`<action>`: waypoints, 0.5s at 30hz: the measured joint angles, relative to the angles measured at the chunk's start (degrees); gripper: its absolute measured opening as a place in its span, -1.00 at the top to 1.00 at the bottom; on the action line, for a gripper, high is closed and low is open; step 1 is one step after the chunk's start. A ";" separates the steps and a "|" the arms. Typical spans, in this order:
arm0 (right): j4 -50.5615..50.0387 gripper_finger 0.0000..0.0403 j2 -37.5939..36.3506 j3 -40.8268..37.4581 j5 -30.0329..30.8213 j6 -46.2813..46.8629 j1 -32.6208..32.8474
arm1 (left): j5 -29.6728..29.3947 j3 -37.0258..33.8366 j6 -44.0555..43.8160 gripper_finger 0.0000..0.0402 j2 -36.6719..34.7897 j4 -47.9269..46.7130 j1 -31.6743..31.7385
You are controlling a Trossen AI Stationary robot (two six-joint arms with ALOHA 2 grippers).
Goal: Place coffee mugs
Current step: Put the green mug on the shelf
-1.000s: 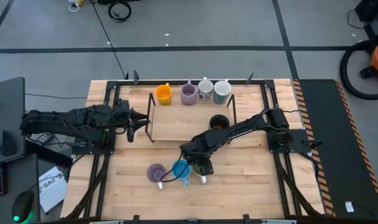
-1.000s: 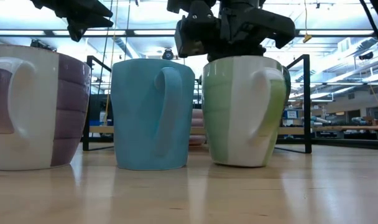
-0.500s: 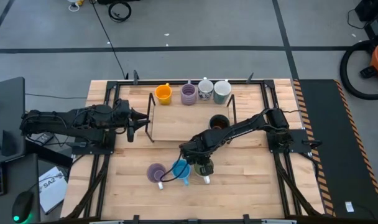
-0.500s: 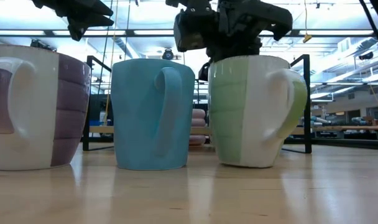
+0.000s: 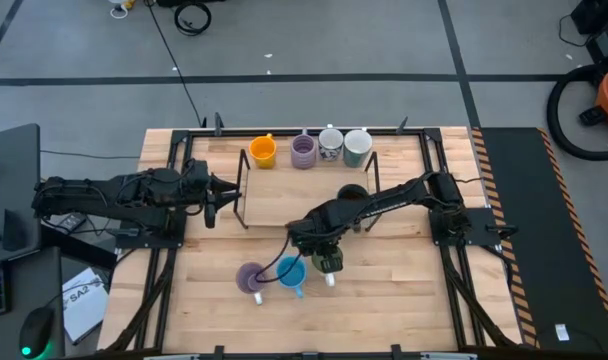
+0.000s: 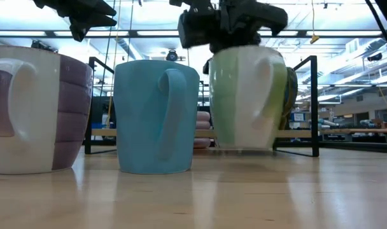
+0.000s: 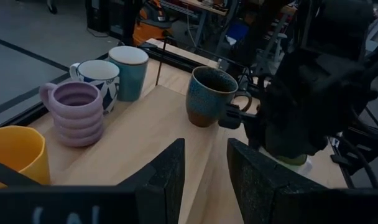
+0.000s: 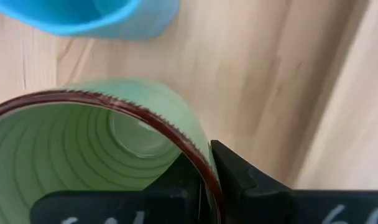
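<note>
My right gripper (image 8: 209, 174) is shut on the light green mug (image 5: 329, 262), held just above the table beside the blue mug (image 5: 291, 272) and a lavender mug (image 5: 251, 278), which stand on their bases near the near edge. The orange mug (image 5: 263, 151), second lavender mug (image 5: 303, 151), white patterned mug (image 5: 330, 144) and pale mug (image 5: 357, 147) stand in a row at the far edge. The dark mug (image 5: 352, 193) is partly hidden behind the right arm. My left gripper (image 7: 204, 180) is open and waits at the table's left, by the rack's end. My right gripper pinches the green mug's rim (image 8: 204, 165), one finger (image 8: 183, 180) inside the mug and the other finger (image 8: 239, 177) outside its wall. The fingers come from above, pointing down. The mug (image 6: 247, 98) hangs roughly upright below them, its base lifted clear of the table.
A black wire rack (image 5: 242, 190) frames the middle of the table toward the far edge, its uprights near the row of mugs. The blue mug (image 6: 156, 114) stands close to the left of the held mug. Bare wood lies to the right of the green mug and along the near edge.
My right gripper has risen and moved slightly toward the far edge, after closing on the green mug. The mug first tipped and shifted a little to the right on the table, then came up clear of it. The blue and lavender mugs stayed put.
</note>
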 joint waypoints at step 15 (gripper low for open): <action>-4.94 0.83 -0.07 8.27 5.36 -9.10 -4.49 | -0.66 0.00 -0.15 0.38 0.00 0.24 0.01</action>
